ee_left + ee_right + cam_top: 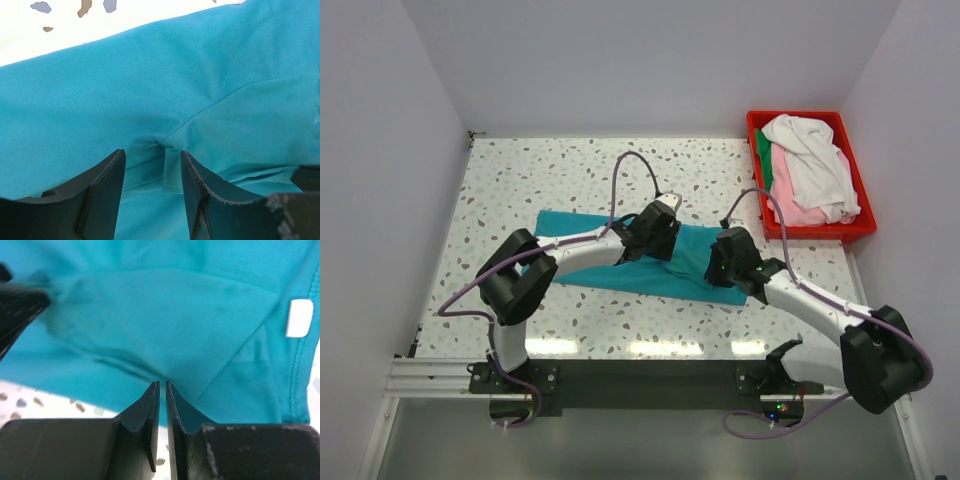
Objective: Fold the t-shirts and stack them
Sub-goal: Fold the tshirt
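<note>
Lying flat across the middle of a speckled table [550, 170], a teal t-shirt [692, 255] is stretched from left to right in the overhead view, its middle partly hidden by both arms. The left gripper [152, 155] is lowered onto the cloth near its centre; its fingers [107, 185] are held apart, with a small pucker of fabric raised between them but not clamped. The right gripper [162, 385] is set just beside it, toward the shirt's right end; its fingers [145, 410] are drawn almost together, with only a thin slit left, at the point of a folded flap, and whether cloth is caught there cannot be told. A small white label [300, 317] is sewn near a stitched hem, too blurred for any writing to be read. In the table's far right corner a red bin [820, 233] is seen, well apart, heaped with a white t-shirt [815, 160], a pink t-shirt [790, 200] and a dark green t-shirt [763, 155].
</note>
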### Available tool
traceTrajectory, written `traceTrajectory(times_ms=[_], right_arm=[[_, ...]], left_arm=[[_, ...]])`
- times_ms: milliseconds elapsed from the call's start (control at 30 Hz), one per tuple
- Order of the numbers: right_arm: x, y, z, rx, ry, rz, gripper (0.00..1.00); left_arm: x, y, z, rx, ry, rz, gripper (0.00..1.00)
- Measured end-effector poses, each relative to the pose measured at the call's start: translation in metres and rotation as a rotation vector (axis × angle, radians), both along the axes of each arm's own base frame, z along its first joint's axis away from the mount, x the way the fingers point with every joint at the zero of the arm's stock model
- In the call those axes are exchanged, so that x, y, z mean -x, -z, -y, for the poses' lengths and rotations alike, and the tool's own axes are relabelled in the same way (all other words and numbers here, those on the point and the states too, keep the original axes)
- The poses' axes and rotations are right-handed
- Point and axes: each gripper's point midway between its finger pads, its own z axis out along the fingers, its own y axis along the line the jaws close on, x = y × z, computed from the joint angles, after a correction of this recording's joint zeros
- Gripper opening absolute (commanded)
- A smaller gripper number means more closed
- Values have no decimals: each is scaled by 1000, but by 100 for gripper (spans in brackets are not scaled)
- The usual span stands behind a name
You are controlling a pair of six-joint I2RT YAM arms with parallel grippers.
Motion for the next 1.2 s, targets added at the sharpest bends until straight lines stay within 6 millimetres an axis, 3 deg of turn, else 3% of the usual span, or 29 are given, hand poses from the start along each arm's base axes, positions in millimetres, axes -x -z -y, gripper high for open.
traceTrajectory(times_ms=[133, 433, 667, 767, 867, 1000, 1067, 1200], right_arm=[[13, -12, -9, -55, -38, 39, 17], [25, 0, -5, -31, -43, -4, 21], [4, -26, -8, -22, -15, 58, 22], [-9, -27, -14, -11, -11, 57, 20], [-18, -13, -20, 13, -10, 18, 20], [-14, 16, -17, 55, -2, -60, 26], [-12, 28, -15, 81, 7, -96, 29], [-32, 27, -23, 82, 24, -86, 41]], left_arm=[[0, 1, -2, -10, -5, -2, 53], [-2, 0, -20, -64, -38, 0, 56], [-34, -48, -56, -8, -150, 71, 56], [-49, -52, -81, -20, -224, 81, 56], [-58, -45, -111, -63, -309, 59, 56], [-60, -26, -147, -114, -416, 24, 55], [-53, -8, -164, -141, -462, -10, 55], [-22, 34, -194, -196, -531, -110, 53]])
